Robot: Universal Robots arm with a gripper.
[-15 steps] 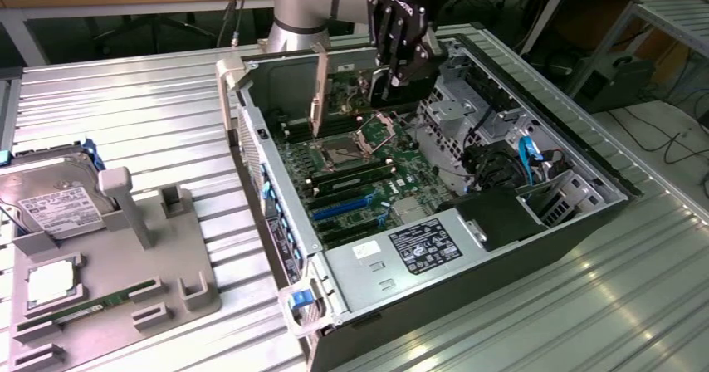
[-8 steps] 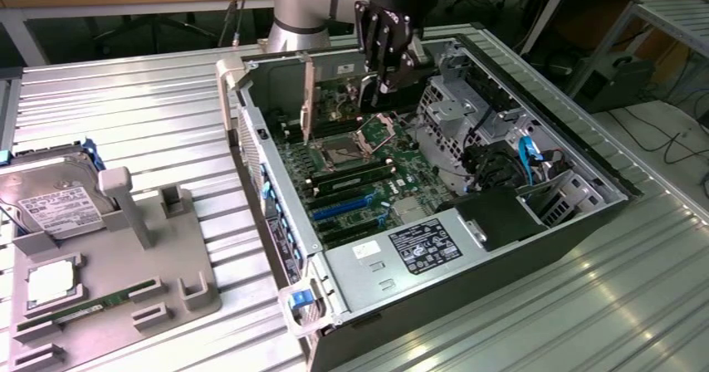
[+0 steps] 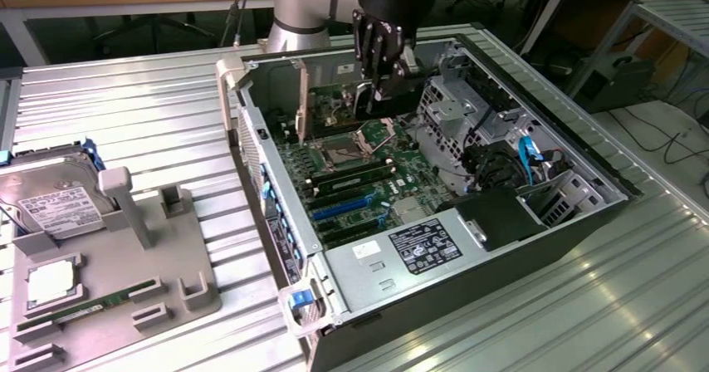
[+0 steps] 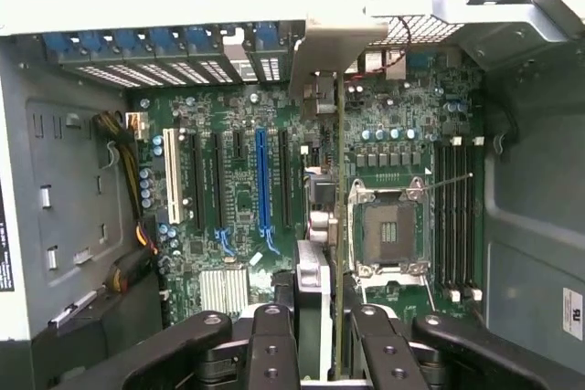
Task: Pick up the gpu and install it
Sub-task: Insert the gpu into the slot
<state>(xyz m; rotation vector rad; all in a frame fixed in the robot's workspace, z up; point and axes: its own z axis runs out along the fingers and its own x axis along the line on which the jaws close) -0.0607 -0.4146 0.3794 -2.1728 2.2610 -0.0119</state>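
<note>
Ribbed metal table (image 3: 133,98) carried everything. At its edge on the exterior view's left sat a grey holder (image 3: 166,281) with a hard drive (image 3: 56,202) in its far corner and a RAM stick (image 3: 95,305) along its near edge. Further toward the exterior view's right stood the open case (image 3: 249,139), its board facing up.

Over the far end of the case hung the gripper (image 3: 377,90), reaching down past the rim. It was clenched on the gpu (image 3: 330,110), one finger against each face, and the card stood on edge below it, raised off the board and not seated.

In the wrist view the gripper (image 4: 324,344) looked straight along the gpu (image 4: 339,162), which showed as a thin edge. Its long axis ran away from the fingers (image 4: 272,344) toward the case's slotted rear wall, where its bracket (image 4: 329,43) lay close to the wall's openings.

That axis looked parallel to the slots (image 4: 262,180), so, by my reading, no turn was wanted. What remained was a sideways gap: the card hung between the slots and the socket (image 4: 388,230), just beside the socket's frame, with the blue slot apart from it on the side away from the socket. Whether its lower edge was already over any slot I could not tell.
</note>
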